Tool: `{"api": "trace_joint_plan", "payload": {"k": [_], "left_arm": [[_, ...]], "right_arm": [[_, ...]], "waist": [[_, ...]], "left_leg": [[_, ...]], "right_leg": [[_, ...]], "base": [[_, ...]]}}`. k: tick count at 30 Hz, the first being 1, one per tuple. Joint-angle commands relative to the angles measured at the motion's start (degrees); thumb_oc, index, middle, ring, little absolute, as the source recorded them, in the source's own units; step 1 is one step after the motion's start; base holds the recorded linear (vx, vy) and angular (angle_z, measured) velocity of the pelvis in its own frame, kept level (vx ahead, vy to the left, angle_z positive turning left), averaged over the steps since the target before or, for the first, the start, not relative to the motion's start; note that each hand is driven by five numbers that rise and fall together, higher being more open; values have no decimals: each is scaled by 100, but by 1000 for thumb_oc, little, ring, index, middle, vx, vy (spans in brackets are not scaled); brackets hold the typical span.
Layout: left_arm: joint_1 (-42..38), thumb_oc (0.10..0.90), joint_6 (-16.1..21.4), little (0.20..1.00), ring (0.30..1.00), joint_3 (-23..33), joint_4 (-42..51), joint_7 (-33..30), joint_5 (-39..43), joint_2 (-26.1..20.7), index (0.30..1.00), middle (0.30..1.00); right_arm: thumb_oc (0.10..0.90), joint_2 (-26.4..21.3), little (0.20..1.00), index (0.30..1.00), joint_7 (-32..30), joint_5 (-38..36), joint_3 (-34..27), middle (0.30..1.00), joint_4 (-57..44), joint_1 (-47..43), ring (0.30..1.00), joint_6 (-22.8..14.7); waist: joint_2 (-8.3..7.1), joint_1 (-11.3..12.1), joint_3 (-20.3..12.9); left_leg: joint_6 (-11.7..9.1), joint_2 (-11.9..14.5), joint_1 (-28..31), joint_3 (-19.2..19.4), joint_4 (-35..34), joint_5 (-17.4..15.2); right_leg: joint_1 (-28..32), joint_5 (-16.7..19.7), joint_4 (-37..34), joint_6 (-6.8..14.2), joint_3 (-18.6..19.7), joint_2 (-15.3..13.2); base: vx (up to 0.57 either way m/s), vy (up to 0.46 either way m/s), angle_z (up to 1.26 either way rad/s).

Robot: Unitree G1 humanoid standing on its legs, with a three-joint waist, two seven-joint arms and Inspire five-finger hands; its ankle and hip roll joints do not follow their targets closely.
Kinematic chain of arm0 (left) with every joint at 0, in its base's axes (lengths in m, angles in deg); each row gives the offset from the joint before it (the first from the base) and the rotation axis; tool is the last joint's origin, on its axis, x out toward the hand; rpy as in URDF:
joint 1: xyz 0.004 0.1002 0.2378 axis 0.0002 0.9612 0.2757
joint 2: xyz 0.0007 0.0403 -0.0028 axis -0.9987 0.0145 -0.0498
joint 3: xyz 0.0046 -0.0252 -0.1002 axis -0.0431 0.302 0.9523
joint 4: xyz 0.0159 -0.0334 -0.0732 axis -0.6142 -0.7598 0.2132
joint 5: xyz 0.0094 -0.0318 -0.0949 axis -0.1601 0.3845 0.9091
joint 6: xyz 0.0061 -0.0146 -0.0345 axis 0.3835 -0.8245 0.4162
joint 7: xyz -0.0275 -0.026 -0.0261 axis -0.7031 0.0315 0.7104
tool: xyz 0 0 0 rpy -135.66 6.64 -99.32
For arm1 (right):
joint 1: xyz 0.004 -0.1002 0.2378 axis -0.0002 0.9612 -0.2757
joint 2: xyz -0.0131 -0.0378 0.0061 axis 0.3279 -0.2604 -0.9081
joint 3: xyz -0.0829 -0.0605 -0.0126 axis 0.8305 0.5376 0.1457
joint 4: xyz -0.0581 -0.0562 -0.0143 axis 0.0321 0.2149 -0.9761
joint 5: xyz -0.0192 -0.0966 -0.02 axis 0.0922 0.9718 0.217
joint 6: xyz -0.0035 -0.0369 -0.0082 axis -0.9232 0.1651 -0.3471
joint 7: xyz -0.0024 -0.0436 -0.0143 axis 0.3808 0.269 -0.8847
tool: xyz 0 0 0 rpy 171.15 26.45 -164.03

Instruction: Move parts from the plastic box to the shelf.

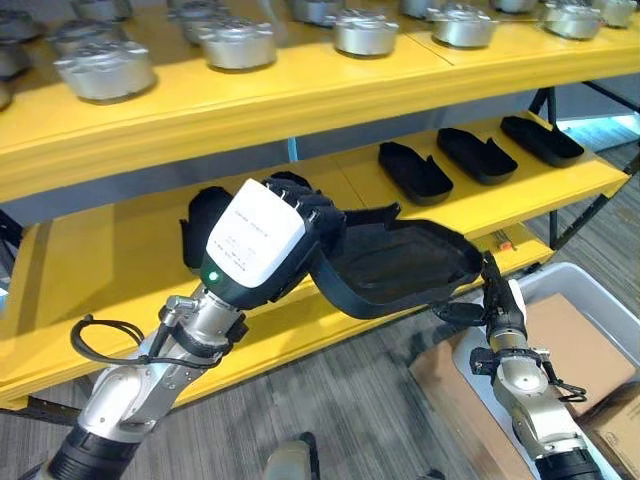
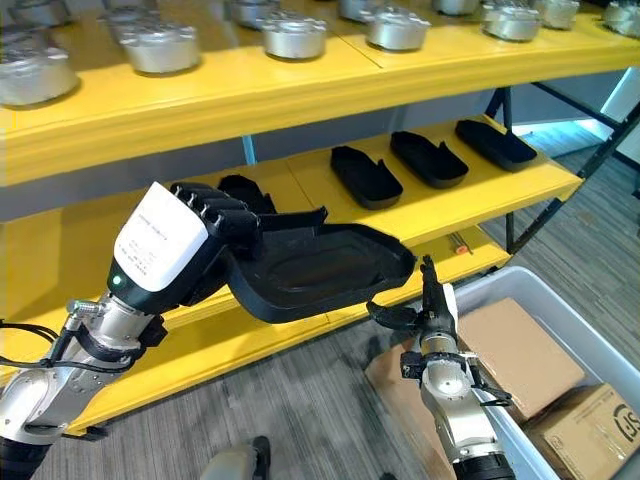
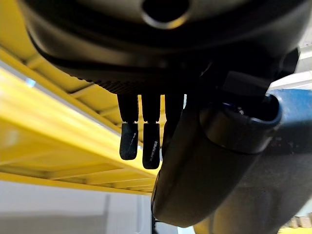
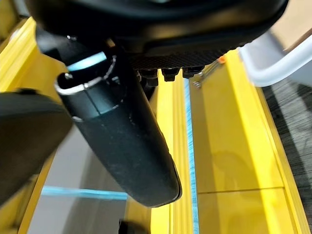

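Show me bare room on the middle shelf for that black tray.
The middle shelf is bare left of the left hand, which holds the black tray. Its right half is crowded with three black trays; the top shelf is packed with metal parts.

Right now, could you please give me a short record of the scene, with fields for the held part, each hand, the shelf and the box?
held part: black tray-shaped part, carried in the air in front of the middle shelf
left hand: left hand, fingers curled over the part's rim
right hand: right hand, fingers straight, beside the part's far end
middle shelf: yellow shelf, four similar black parts lying on it
top shelf: round metal parts in rows
box: plastic box, cardboard inside
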Motion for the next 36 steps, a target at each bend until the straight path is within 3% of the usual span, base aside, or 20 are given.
{"api": "trace_joint_plan", "payload": {"k": [1, 3, 6, 7, 9, 15, 18, 23, 26, 29, 32, 33, 34, 35, 36], "left_arm": [[-677, 400, -7, 300, 300, 255, 492, -493, 411, 192, 300, 300], [-538, 400, -126, 300, 300, 271, 477, -540, 397, 234, 300, 300], [-316, 400, -176, 300, 300, 414, 472, -667, 406, 227, 300, 300], [-172, 400, -78, 300, 300, 479, 397, -824, 436, 257, 300, 300], [-178, 400, 14, 300, 300, 422, 298, -990, 457, 277, 300, 300], [-355, 400, 18, 300, 300, 259, 267, -1319, 324, 288, 300, 300], [-354, 400, 37, 300, 300, 374, 338, -1532, 368, 287, 300, 300], [-520, 400, -124, 300, 300, 394, 444, -1748, 366, 388, 300, 300], [-676, 400, -236, 300, 300, 351, 525, -1845, 395, 571, 300, 300], [-758, 400, -324, 300, 300, 299, 507, -1938, 357, 725, 300, 300], [-699, 400, -598, 300, 300, 378, 509, -2096, 303, 730, 300, 300], [-582, 400, -756, 300, 300, 491, 467, -2216, 383, 661, 300, 300], [-488, 400, -847, 300, 300, 576, 415, -2379, 463, 606, 300, 300], [-456, 400, -853, 300, 300, 606, 387, -2436, 490, 592, 300, 300], [-425, 400, -816, 300, 300, 689, 273, -2616, 581, 582, 300, 300]], "right_arm": [[900, -262, 1000, 1000, -280, 194, -348, 1000, -636, -317, 1000, -777], [900, -336, 1000, 1000, -15, 160, -442, 1000, -751, -176, 1000, -819], [900, -446, 1000, 1000, 170, 89, -464, 1000, -864, -76, 1000, -887], [900, -523, 1000, 1000, 139, 134, -502, 1000, -1105, 180, 1000, -966], [900, -560, 1000, 1000, 38, 182, -568, 1000, -1218, 383, 1000, -1019], [900, -538, 1000, 1000, -346, 358, -559, 1000, -1025, 267, 1000, -1270], [900, -558, 1000, 1000, -357, 457, -553, 1000, -1266, 312, 1000, -1138], [900, -641, 1000, 1000, -445, 462, -511, 1000, -1216, 317, 1000, -1053], [900, -746, 1000, 1000, -600, 514, -616, 1000, -1222, 441, 1000, -1070], [900, -775, 1000, 1000, -616, 491, -700, 1000, -1267, 553, 1000, -1045], [900, -790, 1000, 1000, -430, 535, -717, 1000, -1370, 562, 1000, -1004], [900, -824, 1000, 1000, -345, 555, -660, 1000, -1389, 532, 1000, -989], [900, -916, 1000, 1000, -289, 516, -663, 1000, -1396, 512, 1000, -985], [900, -950, 1000, 1000, -261, 505, -662, 1000, -1394, 506, 1000, -994], [900, -1047, 1000, 1000, -200, 503, -676, 1000, -1358, 505, 1000, -1043]], "waist": [[34, -196, -214], [48, -228, -283], [46, -245, -302], [40, -446, -344], [63, -608, -361], [107, -661, -408], [155, -692, -379], [244, -813, -256], [171, -919, -157], [101, -1037, -100], [85, -1093, -95], [70, -1085, -109], [44, -1100, -104], [42, -1127, -110], [77, -1230, -116]], "left_leg": [[330, -327, 1388, -310, -1703, -262], [330, -368, 1534, -468, -2094, -30], [289, -414, 1616, -527, -2447, 266], [253, -518, 1620, -681, -2575, 408], [250, -570, 1607, -824, -2590, 428], [271, -669, 1505, -852, -2579, 416], [311, -718, 1512, -725, -2437, 313], [367, -872, 1475, -449, -1829, -28], [238, -936, 1219, -96, -840, -455], [13, -531, 1043, 164, -333, -574], [-105, -18, 1132, 79, -666, -442], [-283, 374, 1282, -69, -1135, -103], [-509, 1017, 1218, -160, -1360, 421], [-579, 1218, 1248, -143, -1488, 591], [-739, 1745, 1325, -36, -1824, 1069]], "right_leg": [[-599, 153, -132, 435, 1208, 1165], [-585, -331, 70, 313, 1028, 1723], [-583, -546, 122, 171, 887, 2140], [-587, -686, -74, -32, 1391, 2681], [-596, -684, -218, -113, 1775, 2881], [-509, -630, -596, -109, 1827, 2816], [-507, -749, -508, -131, 1821, 2813], [-592, -947, -158, -178, 1751, 2797], [-500, -1079, -51, -250, 1650, 2619], [-462, -1202, 92, -279, 1504, 2469], [-519, -1292, 222, -283, 1430, 2387], [-520, -1399, 302, -310, 1448, 2359], [-518, -1547, 412, -317, 1484, 2277], [-546, -1600, 479, -336, 1485, 2258], [-655, -1746, 696, -390, 1462, 2159]], "base": [[99, 174, 123], [108, 191, 123], [55, 119, 47], [54, 83, 20], [58, 49, 45], [38, -23, 50], [24, -13, 3], [19, 1, 11], [9, 24, 22], [1, 86, 32], [37, 212, 52], [121, 470, -3], [107, 436, -32], [71, 562, -40], [31, 390, -37]]}}
